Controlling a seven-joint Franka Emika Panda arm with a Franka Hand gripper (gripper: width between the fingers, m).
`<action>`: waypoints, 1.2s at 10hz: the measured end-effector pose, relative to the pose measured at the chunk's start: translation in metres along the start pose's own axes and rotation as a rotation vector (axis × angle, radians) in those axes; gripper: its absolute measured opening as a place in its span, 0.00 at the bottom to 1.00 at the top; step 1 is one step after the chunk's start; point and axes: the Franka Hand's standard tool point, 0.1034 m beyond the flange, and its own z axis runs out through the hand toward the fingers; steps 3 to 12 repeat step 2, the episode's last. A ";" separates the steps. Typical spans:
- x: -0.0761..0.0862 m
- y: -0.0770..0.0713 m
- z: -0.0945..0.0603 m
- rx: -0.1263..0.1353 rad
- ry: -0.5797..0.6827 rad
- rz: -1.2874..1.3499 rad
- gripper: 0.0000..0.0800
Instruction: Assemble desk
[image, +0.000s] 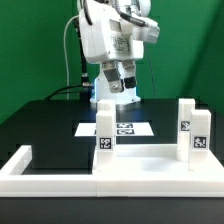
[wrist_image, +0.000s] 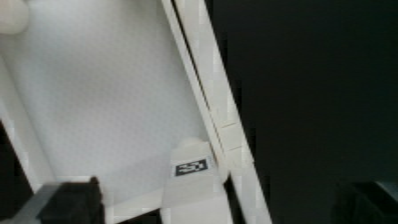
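The white desk tabletop (image: 148, 158) lies flat near the front. Four short square legs with markers stand upright on it, two at the exterior view's left (image: 105, 130) and two at its right (image: 193, 130). My gripper (image: 120, 84) hangs just above and behind the left legs, open, with nothing between its fingers. In the wrist view a broad white desk surface (wrist_image: 98, 110) with a raised edge and a small marker (wrist_image: 191, 167) fills the left half of the picture. The gripper (wrist_image: 228, 205) stands open there, with one dark fingertip (wrist_image: 71, 200) at each side; which part lies below I cannot tell.
A long low white wall (image: 50, 180) with a turned-up end runs along the front, against the tabletop. The marker board (image: 128, 128) lies flat on the black table (image: 50, 125) behind the legs. A green backdrop closes the rear.
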 end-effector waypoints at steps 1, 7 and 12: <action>0.000 0.000 0.000 -0.001 0.000 -0.001 0.81; 0.000 0.000 0.001 -0.001 0.001 -0.001 0.81; 0.000 0.000 0.001 -0.001 0.001 -0.001 0.81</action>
